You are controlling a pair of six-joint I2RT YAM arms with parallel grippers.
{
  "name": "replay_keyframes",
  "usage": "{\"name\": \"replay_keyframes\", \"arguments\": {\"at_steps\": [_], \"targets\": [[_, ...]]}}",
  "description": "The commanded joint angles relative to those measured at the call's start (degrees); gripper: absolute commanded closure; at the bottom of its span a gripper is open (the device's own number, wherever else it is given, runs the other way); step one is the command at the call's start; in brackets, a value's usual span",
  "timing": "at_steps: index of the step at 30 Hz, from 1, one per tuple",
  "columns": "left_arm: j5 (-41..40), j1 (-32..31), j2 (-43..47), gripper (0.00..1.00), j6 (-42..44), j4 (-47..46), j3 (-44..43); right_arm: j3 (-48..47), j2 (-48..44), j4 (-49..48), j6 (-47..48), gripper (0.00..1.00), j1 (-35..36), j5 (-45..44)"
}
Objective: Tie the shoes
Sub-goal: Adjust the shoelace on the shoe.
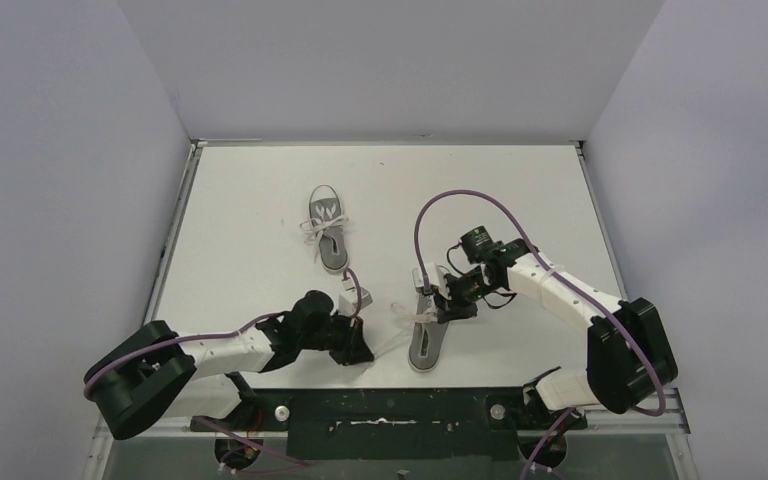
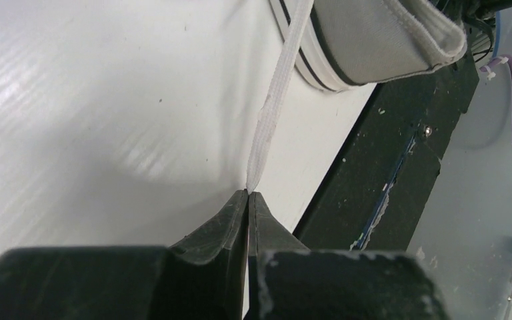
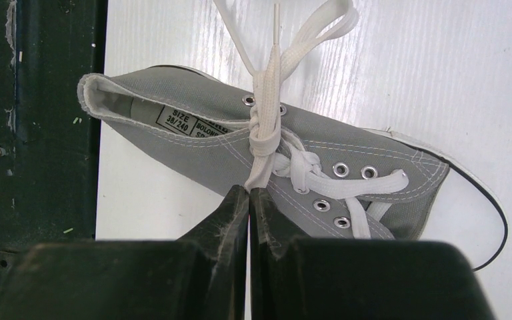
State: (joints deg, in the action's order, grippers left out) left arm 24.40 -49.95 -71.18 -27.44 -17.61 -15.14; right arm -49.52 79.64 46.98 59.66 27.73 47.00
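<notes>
Two robot arms work a single sneaker at the near edge of a white table (image 1: pixel 520 200), just beyond the dark frame rail (image 1: pixel 390 410) that carries their bases. Closest to the camera, the left gripper (image 1: pixel 365 348) lies low over the table surface, its jaws closed tight on the end of a white lace (image 2: pixel 270 113) that runs taut from the fingertips up to the near shoe (image 1: pixel 426 345). Seen from the left wrist, that lace rises in a straight flat band from the left gripper (image 2: pixel 248 193) to the grey canvas heel of the near shoe (image 2: pixel 373 40), whose striped white sole edge rests on the table beside the rail. Just to the right, the near shoe lies with its heel toward the arms and its toe pointing away. Over its middle, the right gripper (image 1: pixel 447 303) reaches in from the right, jaws pinched shut on the knotted laces (image 3: pixel 265 130) at the top eyelets; from the right wrist, the right gripper (image 3: pixel 249 189) meets the strand directly below the crossing, while loose loops trail onto the table past the near shoe (image 3: pixel 173 150), whose inside carries a size label (image 3: pixel 177 120). Farther back and to the left, well apart from the right arm, the far shoe (image 1: pixel 327 225) sits alone, toe away, white laces spread across its middle.
</notes>
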Motion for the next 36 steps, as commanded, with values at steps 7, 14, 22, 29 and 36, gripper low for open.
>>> {"name": "replay_keyframes", "arguments": {"at_steps": [7,14,22,29,36], "targets": [[-1.07,-0.23,8.27,1.00,-7.28,6.06,2.89,-2.02,0.65,-0.95,1.86,1.00,-0.37,2.13],[-2.88,-0.01,15.34,1.00,-9.32,13.32,4.60,-1.95,0.83,-1.00,1.95,1.00,-0.32,2.21],[-4.64,1.23,19.52,1.00,-13.08,24.42,3.76,-2.07,0.69,-0.64,2.01,1.00,-0.41,2.07],[-6.60,3.23,16.78,1.00,-15.78,29.56,2.37,-1.99,0.76,-0.83,2.13,1.00,-0.40,2.04],[-5.95,3.11,20.65,0.57,-8.85,24.67,-2.67,-2.08,1.05,-0.99,2.30,1.00,-0.45,2.52]]}}
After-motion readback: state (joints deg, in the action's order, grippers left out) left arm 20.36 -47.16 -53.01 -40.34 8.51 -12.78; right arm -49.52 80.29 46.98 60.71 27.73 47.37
